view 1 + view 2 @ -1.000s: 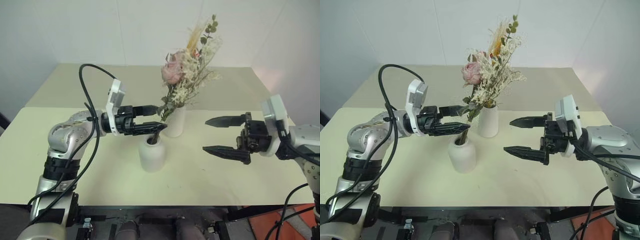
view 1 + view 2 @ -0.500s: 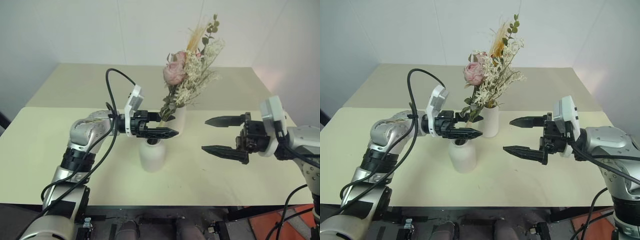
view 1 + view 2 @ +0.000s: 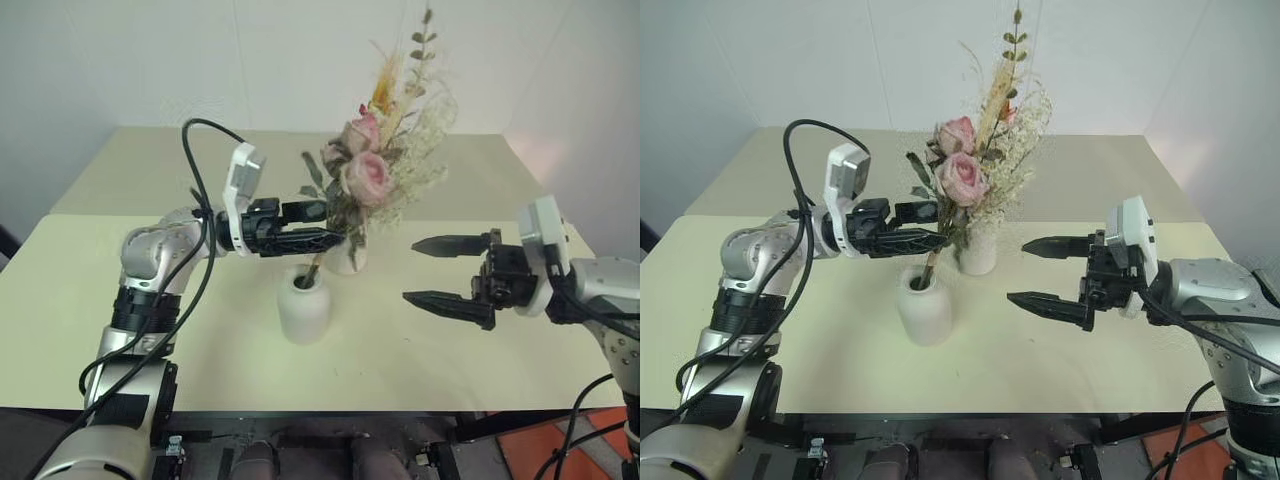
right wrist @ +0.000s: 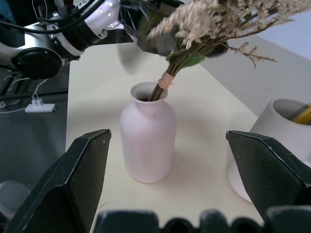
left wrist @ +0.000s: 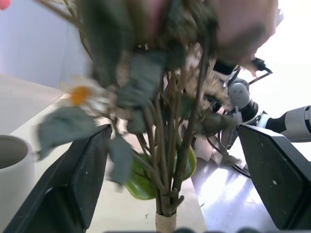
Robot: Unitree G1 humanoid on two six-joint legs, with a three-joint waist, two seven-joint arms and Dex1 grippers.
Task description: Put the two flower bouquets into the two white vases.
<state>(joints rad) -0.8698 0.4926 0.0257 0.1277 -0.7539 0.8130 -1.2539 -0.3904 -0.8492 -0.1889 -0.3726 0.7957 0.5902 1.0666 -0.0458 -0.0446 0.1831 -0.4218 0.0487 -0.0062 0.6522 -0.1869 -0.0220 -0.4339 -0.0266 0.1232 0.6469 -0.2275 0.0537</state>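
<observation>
Standing in the near squat vase [image 3: 303,312], the bushy bouquet [image 3: 372,180] leans up to the right, stems between the left end effector [image 3: 322,225]'s wide-open fingers; the right end effector [image 3: 440,271] waits spread, empty.

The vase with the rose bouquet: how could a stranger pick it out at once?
On the cream table stand two white vases. It is the nearer vase, squat and narrow-mouthed, with bound stems leaning in it; the farther vase holds yellow straw.
</observation>
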